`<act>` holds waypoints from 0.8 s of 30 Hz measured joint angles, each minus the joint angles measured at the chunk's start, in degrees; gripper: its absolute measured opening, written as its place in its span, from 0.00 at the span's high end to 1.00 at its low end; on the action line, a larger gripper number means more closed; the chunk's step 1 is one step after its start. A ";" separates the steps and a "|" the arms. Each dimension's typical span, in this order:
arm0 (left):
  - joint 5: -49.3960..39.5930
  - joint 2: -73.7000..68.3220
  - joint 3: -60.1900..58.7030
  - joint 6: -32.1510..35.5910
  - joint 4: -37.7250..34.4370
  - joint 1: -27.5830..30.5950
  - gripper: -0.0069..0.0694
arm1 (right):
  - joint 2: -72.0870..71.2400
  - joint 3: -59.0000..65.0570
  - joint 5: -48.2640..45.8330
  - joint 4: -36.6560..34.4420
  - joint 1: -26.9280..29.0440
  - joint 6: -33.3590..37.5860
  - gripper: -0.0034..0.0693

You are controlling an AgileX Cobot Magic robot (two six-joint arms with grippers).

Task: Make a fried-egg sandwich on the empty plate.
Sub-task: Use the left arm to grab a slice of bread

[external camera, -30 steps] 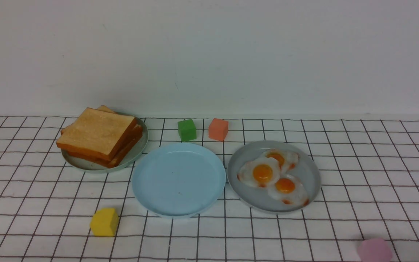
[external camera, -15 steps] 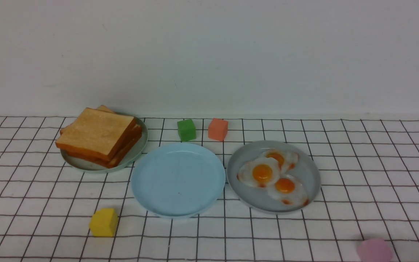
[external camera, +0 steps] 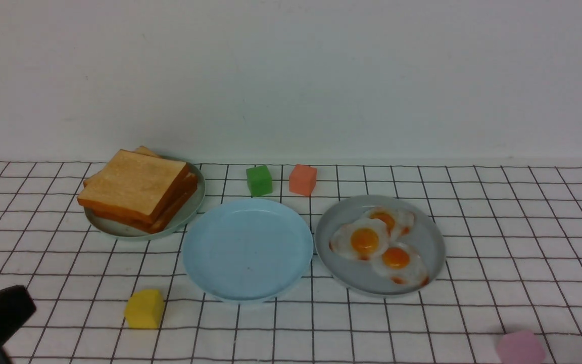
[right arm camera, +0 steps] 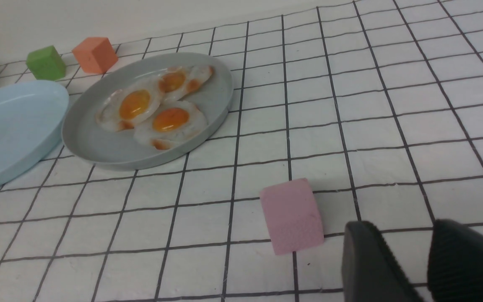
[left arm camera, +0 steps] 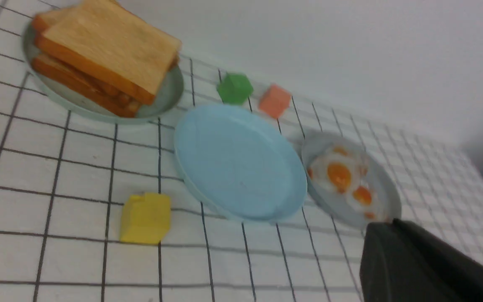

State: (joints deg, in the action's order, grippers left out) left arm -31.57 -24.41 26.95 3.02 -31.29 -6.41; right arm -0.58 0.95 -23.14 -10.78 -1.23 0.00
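Jaws first: on my left gripper (external camera: 10, 308) they are pressed together on nothing; on my right gripper (right arm camera: 405, 235) they stand apart, bare cloth (right arm camera: 392, 84) showing between them.

Front view now. Blue plate (external camera: 248, 247) sits dead centre and bare, no sandwich on it yet. To its left, the toast (external camera: 134, 187) is stacked on a green plate (external camera: 119, 231). On its right, a grey plate (external camera: 430, 242) sits just beside the blue rim and carries three eggs (external camera: 365, 240). Behind the blue plate are a green cube (external camera: 259, 180) and an orange cube (external camera: 303, 179), side by side. A yellow block (external camera: 144, 308) lies near the blue plate's front left, a pink block (external camera: 521, 348) far front right. My left gripper pokes in at the bottom-left corner, well apart from the toast.

Left wrist view: blue plate mid-picture, toast beyond it, yellow block close by, and my dark gripper shows as one solid mass near the grey plate.

Right wrist view: the pink block is just beside my fingers (right arm camera: 367, 260), not touching. Grey plate and eggs lie farther off, with the blue plate's edge beside them.
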 joint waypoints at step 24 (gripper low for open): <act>-18.81 -58.47 41.67 -13.77 34.89 -15.26 0.93 | 13.81 -29.18 -22.64 -22.48 -3.66 8.12 0.88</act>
State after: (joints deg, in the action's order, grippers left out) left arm -50.39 -82.88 68.62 -10.75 3.59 -21.67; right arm 13.23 -28.23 -45.78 -33.26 -4.89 8.13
